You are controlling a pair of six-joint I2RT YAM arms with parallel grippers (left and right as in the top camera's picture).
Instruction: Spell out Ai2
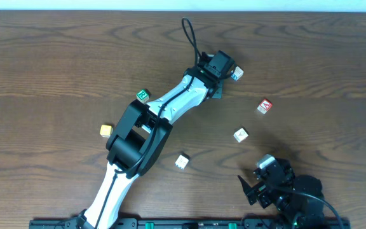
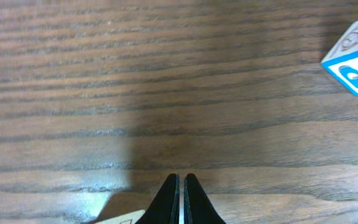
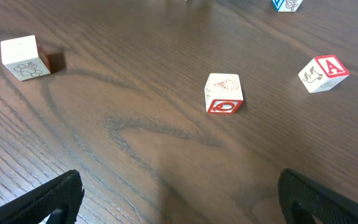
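Note:
A block with a red letter A (image 1: 265,105) lies right of centre and also shows in the right wrist view (image 3: 324,73). A blue-lettered block (image 1: 237,74) lies just right of my left gripper (image 1: 223,71); in the left wrist view that block (image 2: 356,62) is at the upper right. My left gripper (image 2: 181,182) is shut and empty, low over bare wood. A pale block edge (image 2: 129,217) shows beside its fingers. My right gripper (image 1: 253,187) is open and empty near the front edge, its fingers wide apart (image 3: 185,199).
A block with red marks (image 1: 241,134) (image 3: 224,93) and a white block (image 1: 182,161) (image 3: 27,58) lie mid-table. A green block (image 1: 143,95) and a yellow block (image 1: 105,130) lie left of the left arm. The left arm stretches diagonally across the centre.

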